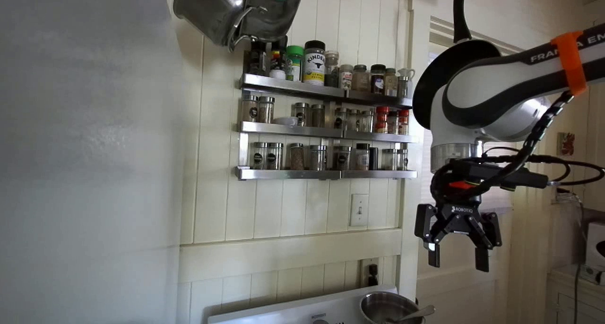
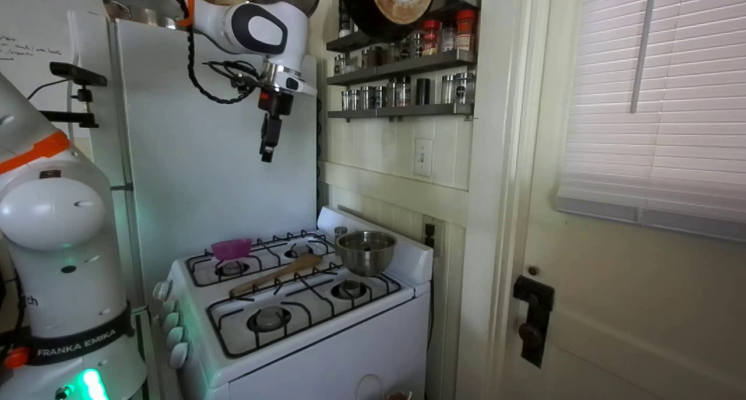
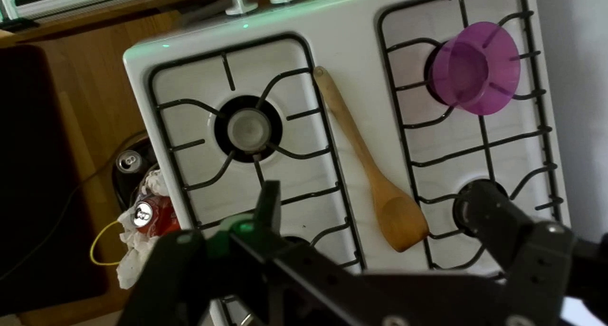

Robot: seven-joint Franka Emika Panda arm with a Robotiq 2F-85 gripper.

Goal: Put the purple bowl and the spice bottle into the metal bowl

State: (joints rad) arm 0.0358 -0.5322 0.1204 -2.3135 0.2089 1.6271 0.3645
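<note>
Above a white gas stove (image 2: 338,347), in an exterior view, the jaws pointed down, prob. for a top grasp. The purple bowl (image 2: 231,248) sat mouth-up over a front burner (image 2: 232,268); the metal bowl (image 2: 366,255) stood likewise near the back, presumably to receive, w/ what was prob. the spice bottle (image 2: 340,231) just beside. In an exterior view w/ spice racks (image 1: 312,131) behind, the jaws hung wide, nothing between. Wrist view: a wooden spoon (image 3: 365,157) lay mid-stove, apparently parked clear of pickup.
</note>
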